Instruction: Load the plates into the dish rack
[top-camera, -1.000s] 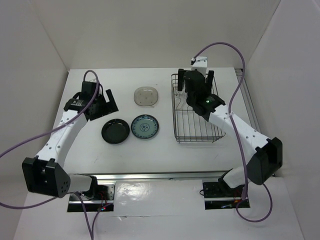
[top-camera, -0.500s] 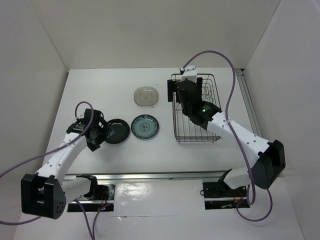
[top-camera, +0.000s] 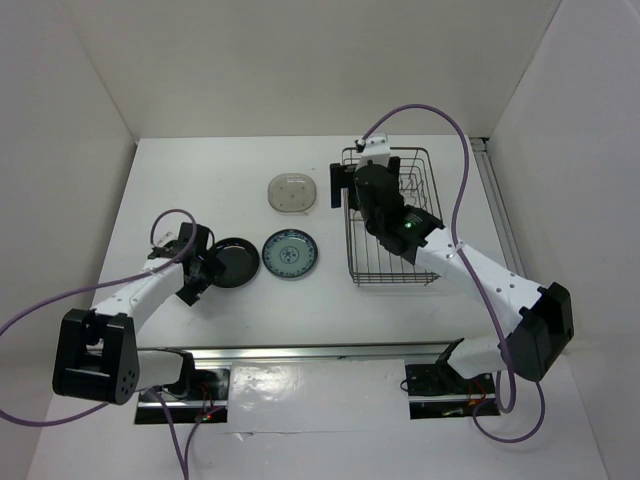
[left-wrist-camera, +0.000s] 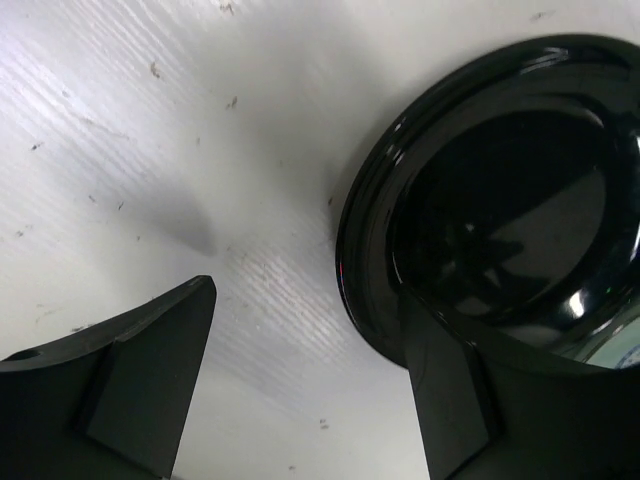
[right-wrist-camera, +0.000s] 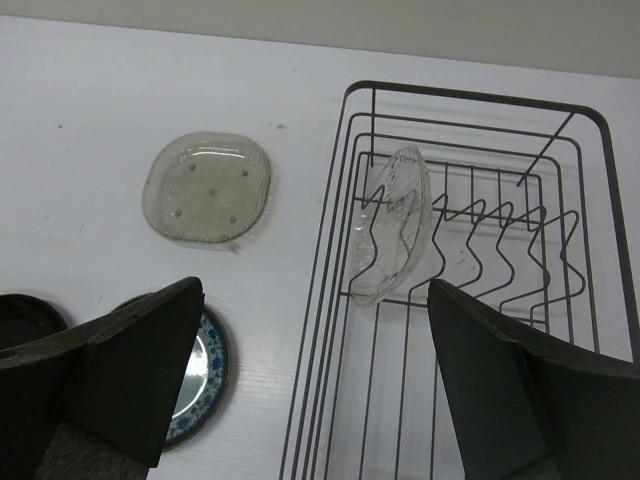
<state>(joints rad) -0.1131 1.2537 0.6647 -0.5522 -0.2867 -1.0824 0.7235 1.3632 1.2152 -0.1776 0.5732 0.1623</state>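
Left hand (left-wrist-camera: 305, 300) sits low on the desk (top-camera: 180, 180), near its left edge and about midway between near and far. Its fingers are apart and astride the left rim of the glossy black plate (left-wrist-camera: 510, 200): one finger (left-wrist-camera: 130, 390) is over bare desk outside the plate, the other (left-wrist-camera: 470, 400) over the plate's inner slope. A clear gap shows between the outer finger and the rim, so nothing is gripped. The left arm lies low, stretched from its base toward the plate.

The black plate lies flat and face up. Just to its right lies the blue-and-white plate (top-camera: 291, 253), also flat. The beige speckled rounded-square plate (top-camera: 293, 192) lies flat farther back, near the desk's middle.

The dish rack (right-wrist-camera: 470, 95) stands toward the right edge, its long axis running near to far. The clear glass plate (right-wrist-camera: 395, 225) stands on edge in its far-left part, leaning between the upright wires.

The right hand (right-wrist-camera: 315, 290) hangs above the rack's far-left corner, spread wide and holding nothing. The right arm reaches from the near right corner diagonally over the rack.
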